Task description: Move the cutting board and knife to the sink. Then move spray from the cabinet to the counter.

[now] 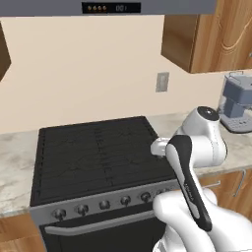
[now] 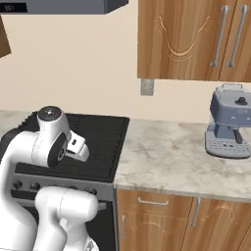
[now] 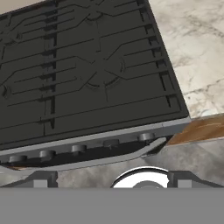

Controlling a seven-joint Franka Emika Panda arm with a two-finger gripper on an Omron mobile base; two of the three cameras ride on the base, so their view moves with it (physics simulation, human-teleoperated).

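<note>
Claw spread wide, empty — above black ridged stovetop grates, beside marbled stone counter.

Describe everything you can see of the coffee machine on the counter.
The coffee machine is a blue-grey espresso-style appliance with a metal rail round its top, a dark knob on the front and a perforated drip tray at its base. It looks like plastic and metal. It stands upright on the marbled counter, close to the back wall, under the wooden wall cabinet, to the right of the black stovetop. Only the counter touches it.
</note>
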